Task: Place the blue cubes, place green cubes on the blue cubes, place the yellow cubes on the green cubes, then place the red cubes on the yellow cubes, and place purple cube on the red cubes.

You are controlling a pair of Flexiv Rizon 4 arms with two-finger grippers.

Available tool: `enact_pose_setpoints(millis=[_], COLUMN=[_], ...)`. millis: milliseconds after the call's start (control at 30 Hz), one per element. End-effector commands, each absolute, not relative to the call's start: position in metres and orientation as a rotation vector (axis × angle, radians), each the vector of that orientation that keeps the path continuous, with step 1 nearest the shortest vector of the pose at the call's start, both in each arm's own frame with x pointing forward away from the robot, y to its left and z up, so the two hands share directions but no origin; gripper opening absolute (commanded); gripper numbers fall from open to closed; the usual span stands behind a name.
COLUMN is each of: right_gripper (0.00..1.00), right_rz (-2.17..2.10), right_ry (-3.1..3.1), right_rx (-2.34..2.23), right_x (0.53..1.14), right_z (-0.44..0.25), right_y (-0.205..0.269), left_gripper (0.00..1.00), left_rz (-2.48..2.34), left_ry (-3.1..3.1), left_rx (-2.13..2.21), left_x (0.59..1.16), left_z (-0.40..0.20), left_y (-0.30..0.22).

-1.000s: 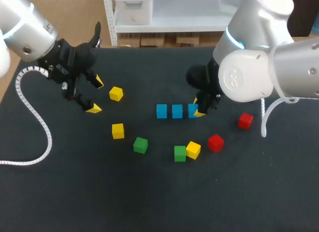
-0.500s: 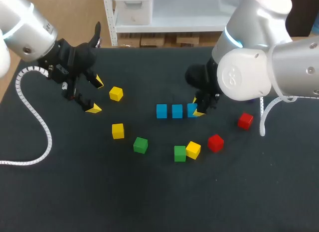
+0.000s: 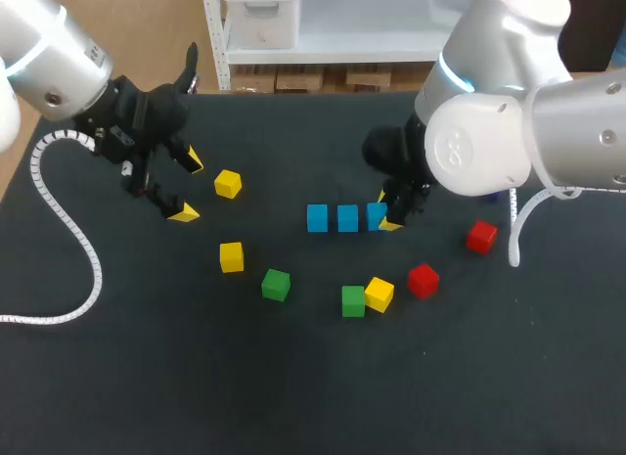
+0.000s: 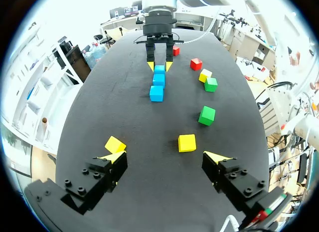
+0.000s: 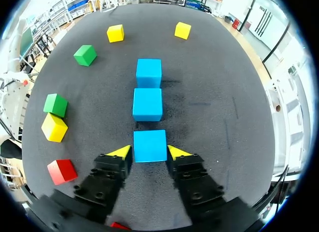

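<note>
Three blue cubes lie in a row on the black table (image 3: 293,396): left (image 3: 317,218), middle (image 3: 347,218) and right (image 3: 377,216). My right gripper (image 3: 388,212) stands low over the right one. In the right wrist view this cube (image 5: 149,146) rests on the table between the yellow tips of the gripper (image 5: 149,152), which stands open with slight gaps. My left gripper (image 3: 189,188) hovers wide open at the table's left, beside a yellow cube (image 3: 228,184). In the left wrist view that gripper (image 4: 166,155) holds nothing.
Loose in front of the row lie a yellow cube (image 3: 232,256), two green cubes (image 3: 276,285) (image 3: 353,300), another yellow cube (image 3: 380,295) touching the second green one, and two red cubes (image 3: 423,279) (image 3: 480,237). A white cable (image 3: 68,230) trails along the left edge.
The right gripper's fingers have eased apart around the right blue cube, and the arm shifted very slightly. The left arm and all loose cubes are unmoved.
</note>
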State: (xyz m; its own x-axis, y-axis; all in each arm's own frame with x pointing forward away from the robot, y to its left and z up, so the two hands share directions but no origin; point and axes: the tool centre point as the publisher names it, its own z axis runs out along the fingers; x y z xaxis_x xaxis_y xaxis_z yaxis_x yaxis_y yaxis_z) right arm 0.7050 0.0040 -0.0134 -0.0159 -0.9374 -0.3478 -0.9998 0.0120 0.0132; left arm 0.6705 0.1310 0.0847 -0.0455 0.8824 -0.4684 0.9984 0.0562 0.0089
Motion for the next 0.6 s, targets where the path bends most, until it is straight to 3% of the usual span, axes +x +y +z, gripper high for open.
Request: enact_pose_setpoints(millis=[33, 600], right_gripper=[1.00, 1.00], right_rz=[0.386, 0.526], right_ry=[2.050, 2.018], right_rx=[-2.020, -1.888], right_x=[0.709, 0.704], right_z=[-0.014, 0.018], right_y=[0.005, -0.030], left_gripper=[1.00, 1.00], left_rz=[-0.463, -0.463], left_ry=[1.987, 1.987], left_rx=[1.889, 1.889], left_x=[0.671, 0.671], left_z=[0.084, 0.084], left_y=[0.132, 0.132])
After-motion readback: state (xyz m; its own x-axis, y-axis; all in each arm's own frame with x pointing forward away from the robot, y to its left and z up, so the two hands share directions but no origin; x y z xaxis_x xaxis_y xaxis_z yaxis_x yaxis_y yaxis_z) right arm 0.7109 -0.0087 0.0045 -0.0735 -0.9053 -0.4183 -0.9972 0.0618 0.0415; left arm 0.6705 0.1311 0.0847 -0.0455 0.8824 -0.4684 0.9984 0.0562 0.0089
